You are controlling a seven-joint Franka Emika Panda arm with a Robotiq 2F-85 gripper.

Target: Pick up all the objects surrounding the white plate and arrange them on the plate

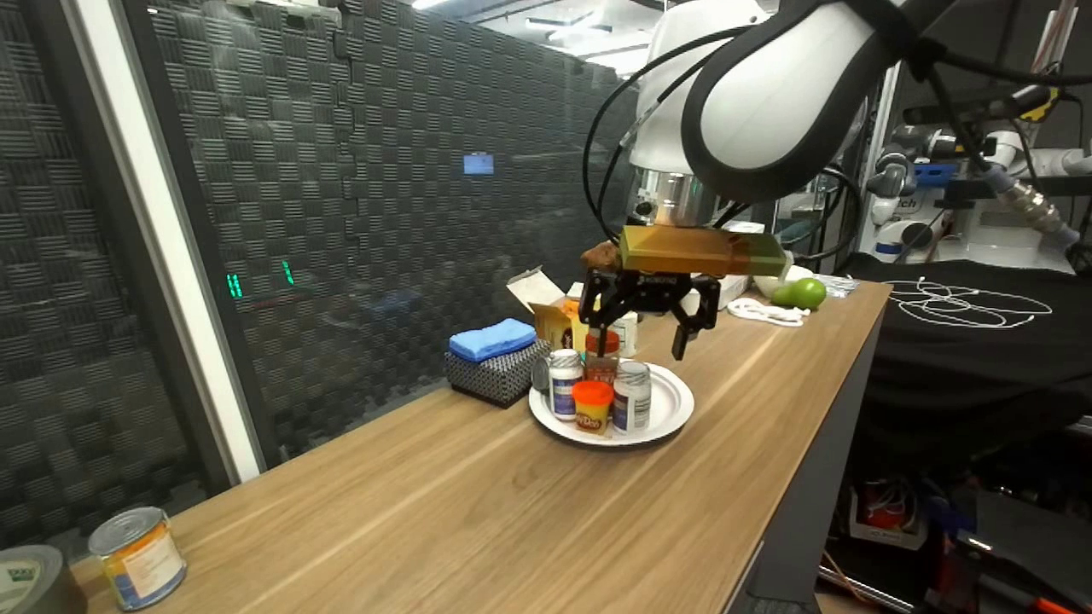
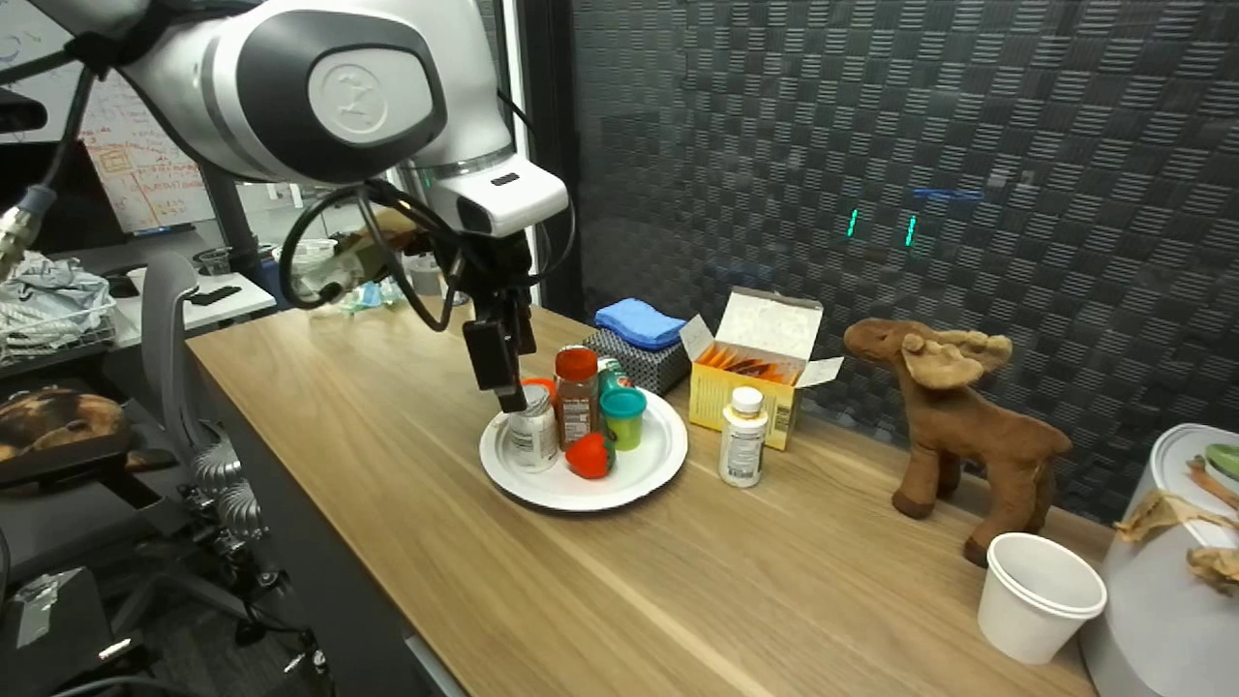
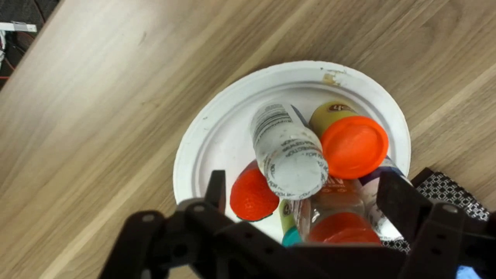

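While gripper (image 1: pixel 640 348) hangs over white plate (image 2: pixel 639 481) with fingers spread, below it on plate in exterior view sit white-labelled bottle (image 2: pixel 534 441), red-capped bottle (image 2: pixel 578 411), red strawberry (image 2: pixel 588 457), green-lidded cup (image 2: pixel 622 428); well right of gripper, white-capped bottle (image 2: pixel 743 447) on tabletop (image 2: pixel 823 581).

White plate (image 1: pixel 676 409): round, shallow, right of centre in an exterior view; brown mark on rim in wrist view.
Right white bottle (image 1: pixel 632 397): blue on label, upright on plate.
Left white bottle (image 1: pixel 565 388): blue label, upright on plate, same frame.
Orange-lidded cup (image 1: pixel 591 409): yellow, upright, plate front, between those two.
Red-capped bottle (image 2: pixel 577 409): upright, mid-plate, centre of an exterior view.
Green cup (image 2: pixel 622 426): teal lid, upright, just right of it.
Red strawberry (image 2: pixel 587 456): on plate, just below both in frame.
Off-plate white bottle (image 2: pixel 743 445): white cap, upright, apart, right of plate.
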